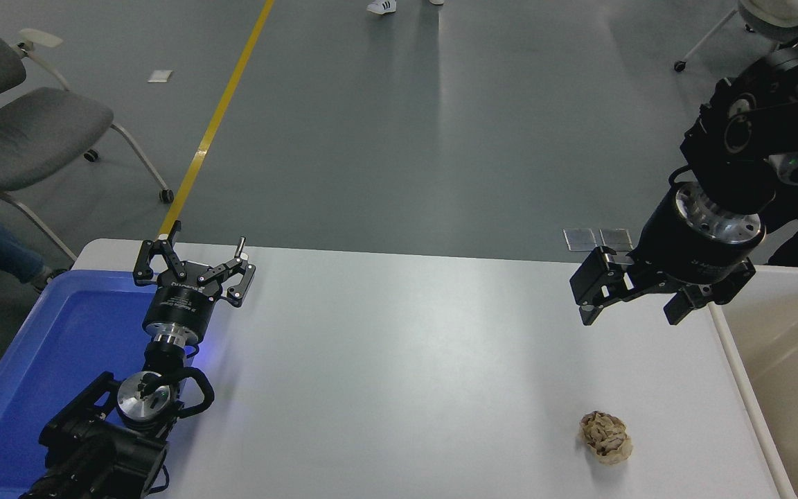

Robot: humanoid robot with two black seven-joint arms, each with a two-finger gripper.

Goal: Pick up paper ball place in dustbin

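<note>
Right gripper (629, 315) spread wide and empty above white table (399, 360), paper ball (605, 436) well below it, nearer the camera, dustbin (745, 388) just right, interior mostly cropped, left gripper (194, 267) open, parked far left.

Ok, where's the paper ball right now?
Head view: the paper ball lies on the table at near right, beside the dustbin, below the open right gripper.

crumpled tan-beige paper ball (605, 436), darker folds | smooth cream plastic dustbin (787, 360), white rim | shallow bright blue tray (46, 346) | white worktop (399, 360) | black hands
</note>
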